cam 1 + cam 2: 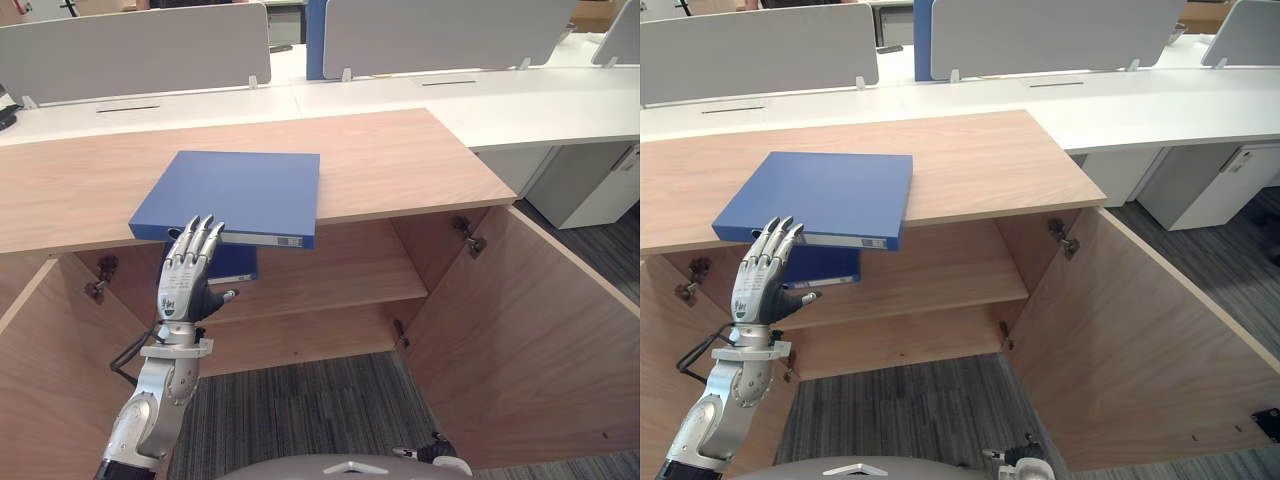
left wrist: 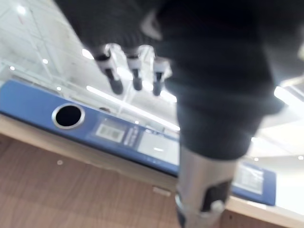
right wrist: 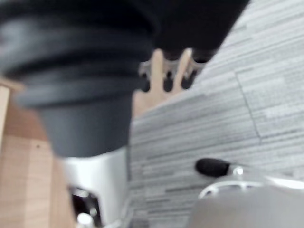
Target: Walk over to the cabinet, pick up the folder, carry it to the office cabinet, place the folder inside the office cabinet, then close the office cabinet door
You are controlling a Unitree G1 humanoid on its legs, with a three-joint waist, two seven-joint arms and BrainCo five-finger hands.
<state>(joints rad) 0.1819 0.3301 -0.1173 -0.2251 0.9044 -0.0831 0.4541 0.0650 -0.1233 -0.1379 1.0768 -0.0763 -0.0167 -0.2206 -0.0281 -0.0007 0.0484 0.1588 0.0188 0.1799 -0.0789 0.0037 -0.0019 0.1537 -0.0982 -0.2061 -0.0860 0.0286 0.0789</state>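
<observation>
On the cabinet top, blue folder just above the released, straight-fingered left hand.

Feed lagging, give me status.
Left hand open, reaching up at overhanging front edge of folder, no grip. Right hand low over carpet. Second folder on shelf behind; doors open.

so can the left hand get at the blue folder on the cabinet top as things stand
Probably yes. The left hand is raised with straight fingers right at the front edge of the folder, which overhangs the cabinet top, and nothing sits between them.
</observation>
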